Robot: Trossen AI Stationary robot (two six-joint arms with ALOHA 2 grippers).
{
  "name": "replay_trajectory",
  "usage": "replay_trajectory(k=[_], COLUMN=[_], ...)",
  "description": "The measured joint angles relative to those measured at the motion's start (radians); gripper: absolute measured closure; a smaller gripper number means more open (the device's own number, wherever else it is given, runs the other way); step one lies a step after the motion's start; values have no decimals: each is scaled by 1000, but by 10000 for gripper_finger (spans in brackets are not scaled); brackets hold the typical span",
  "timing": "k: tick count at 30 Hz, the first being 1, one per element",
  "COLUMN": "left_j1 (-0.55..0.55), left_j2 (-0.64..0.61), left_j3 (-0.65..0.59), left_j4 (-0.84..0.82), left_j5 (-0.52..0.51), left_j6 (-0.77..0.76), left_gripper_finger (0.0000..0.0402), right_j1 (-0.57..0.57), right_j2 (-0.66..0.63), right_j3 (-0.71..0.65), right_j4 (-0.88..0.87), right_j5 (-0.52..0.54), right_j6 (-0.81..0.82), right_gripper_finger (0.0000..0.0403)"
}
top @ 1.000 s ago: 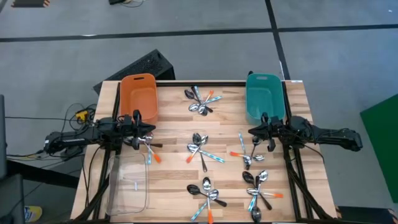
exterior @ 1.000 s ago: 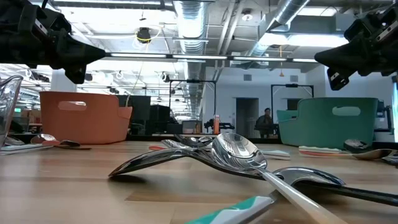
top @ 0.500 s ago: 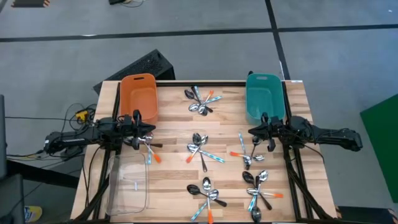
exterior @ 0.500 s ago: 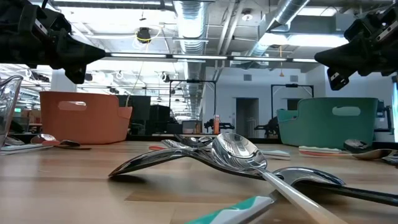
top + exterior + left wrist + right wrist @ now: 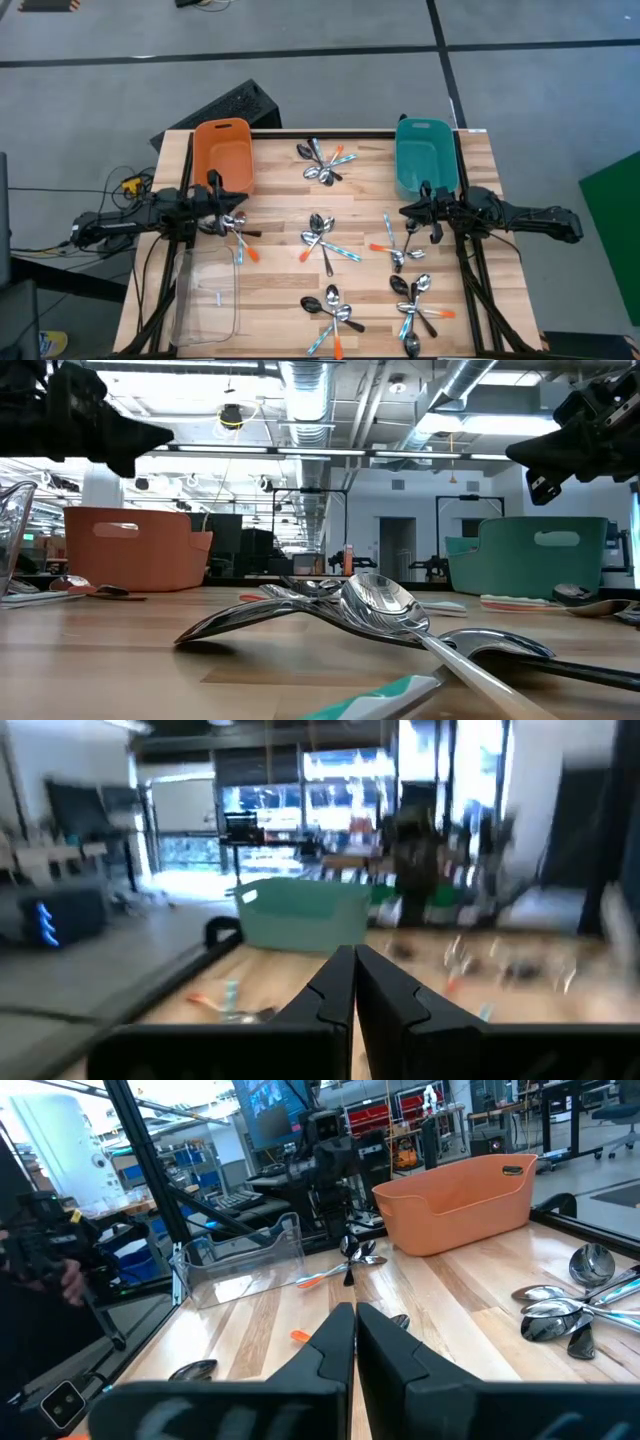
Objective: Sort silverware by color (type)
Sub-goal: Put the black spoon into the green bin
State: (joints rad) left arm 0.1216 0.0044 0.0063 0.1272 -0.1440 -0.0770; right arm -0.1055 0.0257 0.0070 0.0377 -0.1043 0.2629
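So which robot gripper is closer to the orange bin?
The left. The left gripper hangs just below the orange bin in the high view, near its front edge. The right gripper is across the table, beside the teal bin.

You work at a light wooden table made of butcher-block planks, standing on a grey floor crossed by dark lines. A green panel shows at the far right edge of the high view, and a dark slab-shaped thing lies on the floor just beyond the table. Looking level across the tabletop, you see an open industrial ceiling with large silver ducts and long strip lights. Behind the table stand white walls, dark window frames and a doorway.
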Motion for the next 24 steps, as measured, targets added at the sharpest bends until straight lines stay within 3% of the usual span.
replay_trajectory(k=[2,6,13,19,24], left_j1=[0,1,1,-15,-61], left_j2=[0,0,20,127,275], left_j3=[0,0,0,17,96], left_j4=[-7,-12,5,-16,-8], left_j5=[-75,-170,-265,-137,-132], left_j6=[-161,-414,-802,-971,-909], left_gripper_finger=[400,400,400,400,400], right_j1=[0,-24,-52,-81,-67], right_j2=[0,0,0,-1,5], right_j3=[0,0,0,0,40], right_j4=[-1,18,141,101,33], right_j5=[19,189,247,260,133], right_j6=[-6,-32,641,725,702], right_gripper_finger=[363,363,363,363,363])
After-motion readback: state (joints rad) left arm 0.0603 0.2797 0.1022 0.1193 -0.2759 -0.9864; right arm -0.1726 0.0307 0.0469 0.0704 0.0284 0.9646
